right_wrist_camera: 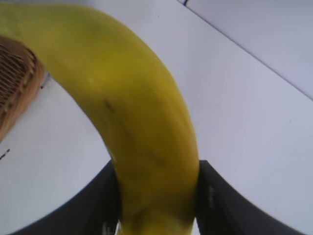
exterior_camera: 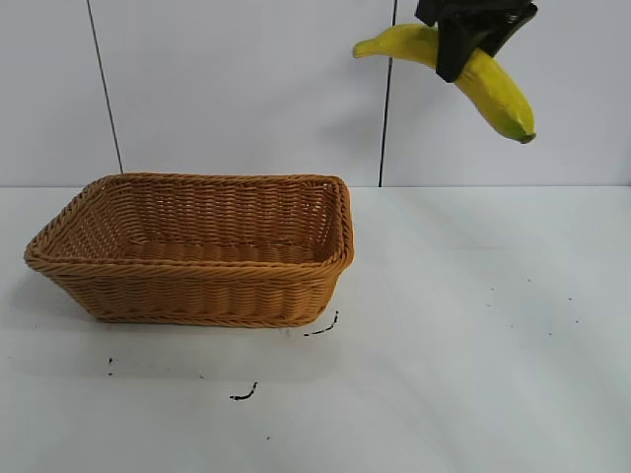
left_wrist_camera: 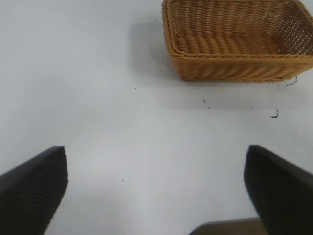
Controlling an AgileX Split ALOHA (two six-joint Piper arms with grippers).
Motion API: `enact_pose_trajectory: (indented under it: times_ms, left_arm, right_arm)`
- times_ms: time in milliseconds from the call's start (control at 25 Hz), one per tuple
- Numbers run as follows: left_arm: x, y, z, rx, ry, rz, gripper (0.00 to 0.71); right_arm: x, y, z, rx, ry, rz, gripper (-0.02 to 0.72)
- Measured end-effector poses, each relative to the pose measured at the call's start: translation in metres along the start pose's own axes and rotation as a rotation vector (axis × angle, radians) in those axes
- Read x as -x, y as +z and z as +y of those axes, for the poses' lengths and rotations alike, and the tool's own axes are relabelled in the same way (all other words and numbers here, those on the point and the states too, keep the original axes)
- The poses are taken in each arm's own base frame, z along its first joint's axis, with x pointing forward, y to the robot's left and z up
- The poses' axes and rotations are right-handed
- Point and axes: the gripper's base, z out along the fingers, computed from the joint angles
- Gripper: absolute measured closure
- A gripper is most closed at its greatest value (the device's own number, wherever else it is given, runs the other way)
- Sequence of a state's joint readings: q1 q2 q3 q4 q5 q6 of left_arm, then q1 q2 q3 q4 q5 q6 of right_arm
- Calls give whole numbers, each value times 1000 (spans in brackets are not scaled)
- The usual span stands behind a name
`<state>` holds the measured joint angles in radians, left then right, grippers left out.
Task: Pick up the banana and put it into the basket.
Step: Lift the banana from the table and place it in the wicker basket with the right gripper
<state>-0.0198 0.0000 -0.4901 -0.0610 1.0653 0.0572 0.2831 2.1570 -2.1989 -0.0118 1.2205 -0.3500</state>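
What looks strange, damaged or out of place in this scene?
Nothing is damaged or spilled. The right gripper holds the banana high above the table, tilted, to the right of the wicker basket, which sits upright and empty. A few small black marks stain the table near the basket. The left gripper is open over bare table.

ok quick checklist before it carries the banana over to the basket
1. Grip: right gripper is shut on the banana near its middle, a finger on each side. Ok.
2. Height: banana hangs well above the basket rim. Ok.
3. Position: banana is off to the right of the basket, not over it. Not ok yet.
4. Basket interior: nothing inside. Ok.
5. Left gripper: open, high over the bare table, away from the basket. Ok.
6. Grip firmness: cannot tell.
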Motion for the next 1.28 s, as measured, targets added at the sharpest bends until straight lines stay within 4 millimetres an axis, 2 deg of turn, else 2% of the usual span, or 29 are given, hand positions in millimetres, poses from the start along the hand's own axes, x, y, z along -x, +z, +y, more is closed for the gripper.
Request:
enact_pose_trajectory:
  times_ms: [200,440,520,640,760,1000,1160,1280]
  left_arm:
    - [0,0,0,0,0,0,15]
    - [0,0,0,0,0,0,15]
    - [0,0,0,0,0,0,15]
    - [0,0,0,0,0,0,15]
    - [0,0,0,0,0,0,15]
    - [0,0,0,0,0,0,15]
    - [0,0,0,0,0,0,15]
    - [0,0,0,0,0,0,15]
  right_arm:
    - [26,6,49,34,-170,-55,384]
    - [57,5,134,58,-418,-242,384]
    - [61,13,158,75,-482,-269,384]
    - [61,41,187,94,-549,-271,384]
    - [59,73,200,97,-577,-269,384]
    - [50,127,206,94,-583,-246,384]
    - [43,150,209,103,-586,-213,384]
    - [39,158,211,109,-587,-199,384]
